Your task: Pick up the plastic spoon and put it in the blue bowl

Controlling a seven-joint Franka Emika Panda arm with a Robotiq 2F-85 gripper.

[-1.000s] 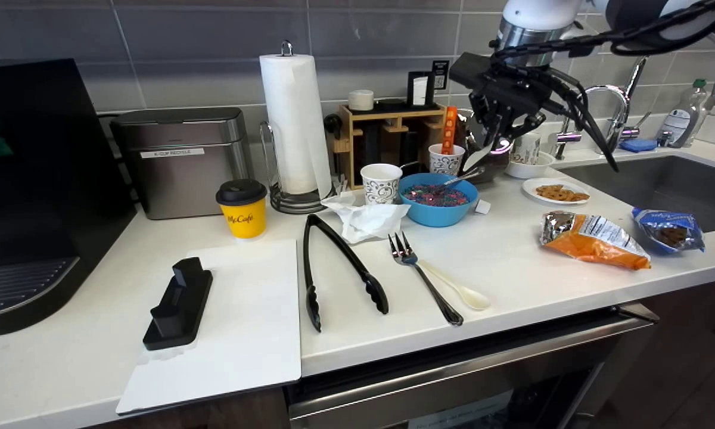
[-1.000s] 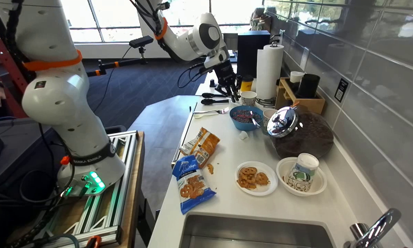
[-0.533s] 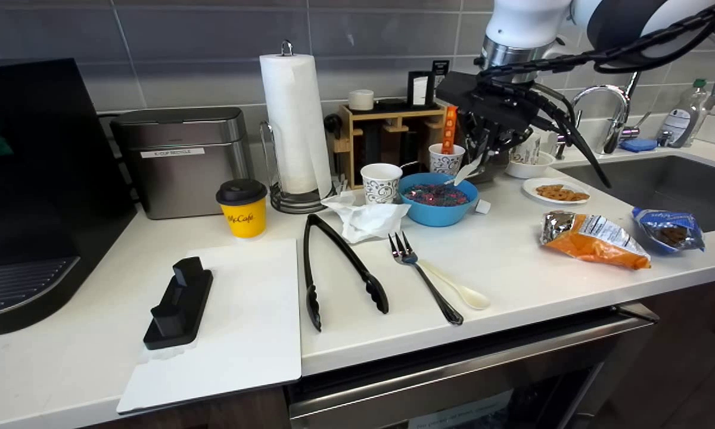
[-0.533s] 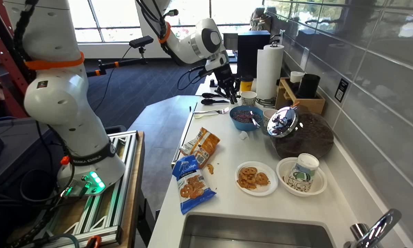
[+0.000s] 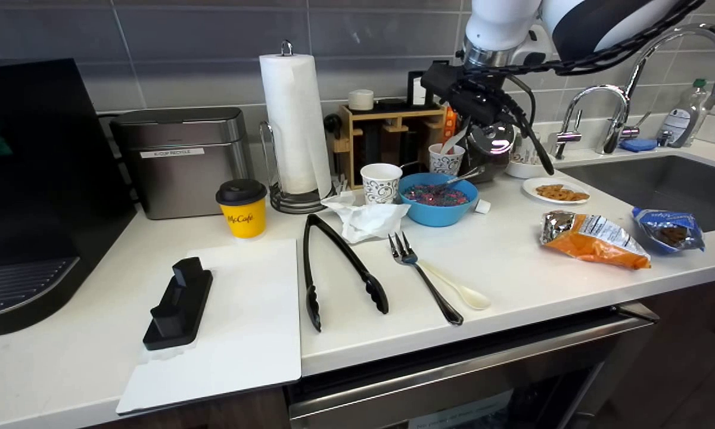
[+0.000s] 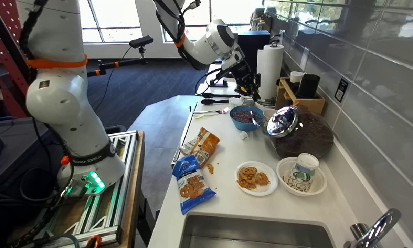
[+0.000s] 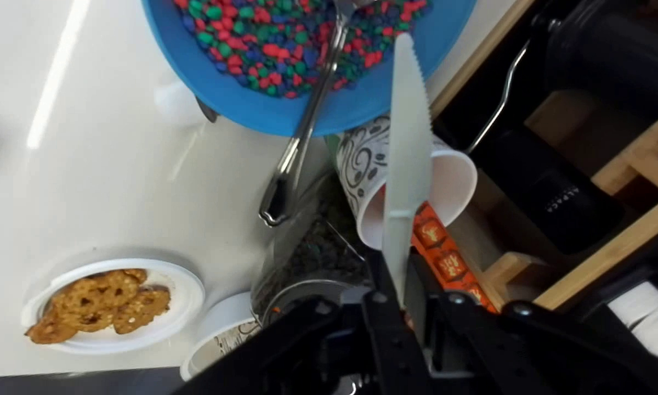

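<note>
- My claw (image 7: 399,282) is gripping the handle of a pale plastic knife (image 7: 408,148); the serrated edge shows plainly in the wrist view, so it is no spoon.
- The only plastic spoon (image 5: 466,293) I can see lies on the table (image 5: 512,256) beside the fork (image 5: 432,289), well apart from the claw; whether those two utensils touch I can't tell.
- The blue bowl (image 5: 436,215) holds small coloured bits (image 7: 268,55) and a metal utensil (image 7: 285,178), whose handle leans out over the rim.
- I take the step in hand to be carrying the knife to the bowl. In the wrist view its tip overlaps the bowl while its blade crosses a paper cup (image 7: 364,164); I can't judge the height.
- To do it well, I'd shift toward the bowl's middle before dropping down, clear of the cup and that metal handle.
- I'd then lower gently, tip first, and let go only once the blade rests on the bits.
- Should the spoon truly be wanted, I'd need to free the claw first.
</note>
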